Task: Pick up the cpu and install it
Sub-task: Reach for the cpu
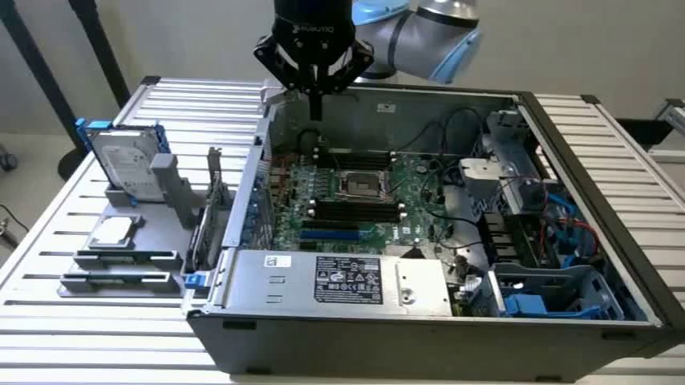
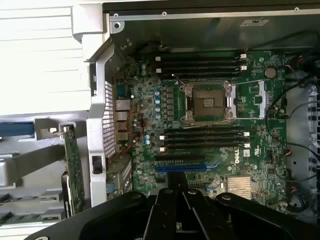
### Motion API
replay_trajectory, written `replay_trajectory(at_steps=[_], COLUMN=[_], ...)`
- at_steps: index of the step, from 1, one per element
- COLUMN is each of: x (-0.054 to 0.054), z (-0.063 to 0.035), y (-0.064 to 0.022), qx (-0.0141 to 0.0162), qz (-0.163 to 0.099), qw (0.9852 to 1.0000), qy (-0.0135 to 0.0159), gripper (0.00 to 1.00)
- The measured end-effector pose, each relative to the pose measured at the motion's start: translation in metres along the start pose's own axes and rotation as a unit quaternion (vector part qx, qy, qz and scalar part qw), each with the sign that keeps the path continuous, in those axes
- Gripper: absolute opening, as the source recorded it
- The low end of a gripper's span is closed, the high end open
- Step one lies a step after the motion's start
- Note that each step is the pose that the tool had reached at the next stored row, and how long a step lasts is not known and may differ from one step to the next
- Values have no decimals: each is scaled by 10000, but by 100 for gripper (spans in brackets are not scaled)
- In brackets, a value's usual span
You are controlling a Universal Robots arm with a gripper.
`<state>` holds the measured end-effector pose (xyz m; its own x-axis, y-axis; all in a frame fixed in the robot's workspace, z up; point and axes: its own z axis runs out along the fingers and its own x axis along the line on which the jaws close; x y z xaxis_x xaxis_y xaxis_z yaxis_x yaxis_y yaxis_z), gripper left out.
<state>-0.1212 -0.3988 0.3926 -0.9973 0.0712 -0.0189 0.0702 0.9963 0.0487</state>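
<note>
Claw (image 1: 316, 108) clenched, empty, above the far corner of the case (image 1: 428, 349). Cpu (image 1: 115, 231) lies flat on a rack (image 1: 118, 269) on the tabletop (image 1: 64, 329), outside the case at the exterior view's left, well apart from the claw. Socket (image 1: 362, 186) bare, open room above it.

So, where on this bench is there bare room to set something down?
Bare slatted table at the exterior view's lower left, by the grey fixture; also beyond the hard drive, beside the case. Crowded: the fixture with the cpu, and the motherboard inside.
</note>
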Motion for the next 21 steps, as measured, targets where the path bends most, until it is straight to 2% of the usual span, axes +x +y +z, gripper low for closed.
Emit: replay_trajectory(at_steps=[12, 14, 21], x=[2, 63, 380], z=[0, -3, -3], y=[0, -4, -27], qx=[0, 1, 0], qz=[0, 0, -1], qw=[10000, 10000, 10000], qy=[0, 0, 0], gripper=[11, 11, 11])
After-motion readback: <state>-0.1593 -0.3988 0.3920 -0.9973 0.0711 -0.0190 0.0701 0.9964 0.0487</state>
